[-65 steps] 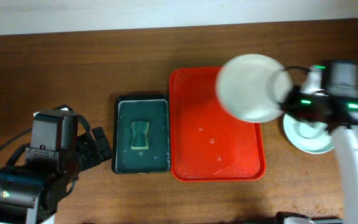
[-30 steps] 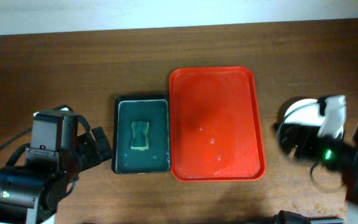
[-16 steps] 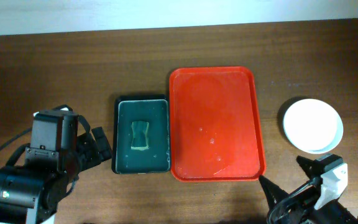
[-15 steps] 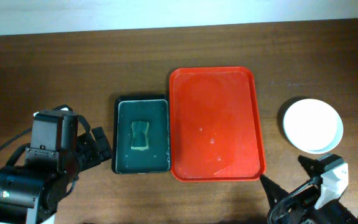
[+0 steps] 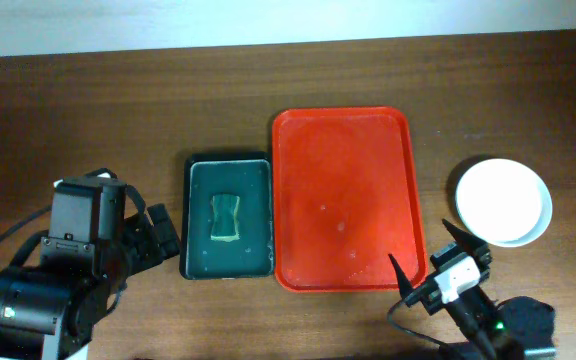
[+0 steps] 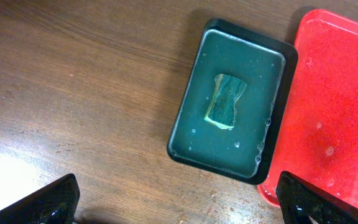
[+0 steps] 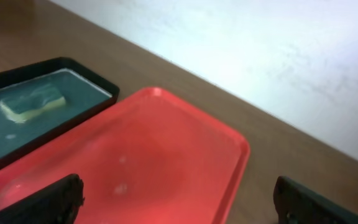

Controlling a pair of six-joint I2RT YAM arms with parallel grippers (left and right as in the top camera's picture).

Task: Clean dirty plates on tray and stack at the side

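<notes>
Bare table [image 5: 118, 100] lies open across the upper left overhead. Mid-frame, the black tray [image 5: 251, 245] sits just beside the red tray [image 5: 343, 150]; the plates [image 5: 503, 201] occupy the right edge.

Plates [image 5: 503, 202] stacked, count hidden
We see only the topmost one; the tray [image 6: 334, 112] runs off our left wrist view.

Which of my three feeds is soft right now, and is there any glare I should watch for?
Right wrist: soft all over, the red tray and sponge lack crisp edges, the wall behind is washed out. Left wrist: sharp, one bright glare patch on the table at lower left. Overhead: sharp, evenly lit, the plates nearly flat white.
</notes>
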